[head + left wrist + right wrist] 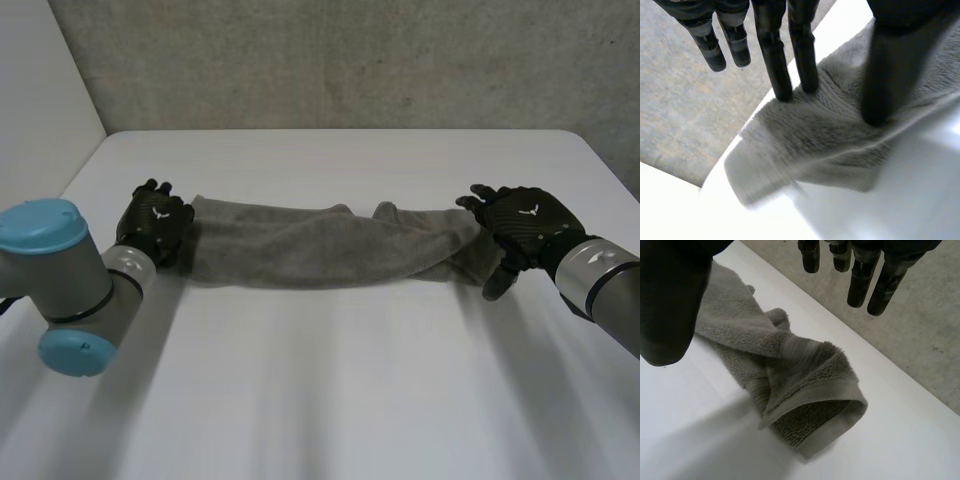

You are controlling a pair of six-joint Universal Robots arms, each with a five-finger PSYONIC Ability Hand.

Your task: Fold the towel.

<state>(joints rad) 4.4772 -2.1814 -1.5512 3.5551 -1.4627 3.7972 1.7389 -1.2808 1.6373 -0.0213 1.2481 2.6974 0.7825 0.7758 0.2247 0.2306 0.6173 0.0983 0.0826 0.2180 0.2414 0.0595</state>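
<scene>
White desk carries a grey towel, a long rumpled strip stretched between the two hands. Left hand is at one end, fingers straight, two fingertips and the thumb resting on the cloth. Right hand is over the other, folded-over end, fingers straight and spread, not touching it.

White table spans the head view. Grey concrete wall behind it, w/ white panel at L.
</scene>
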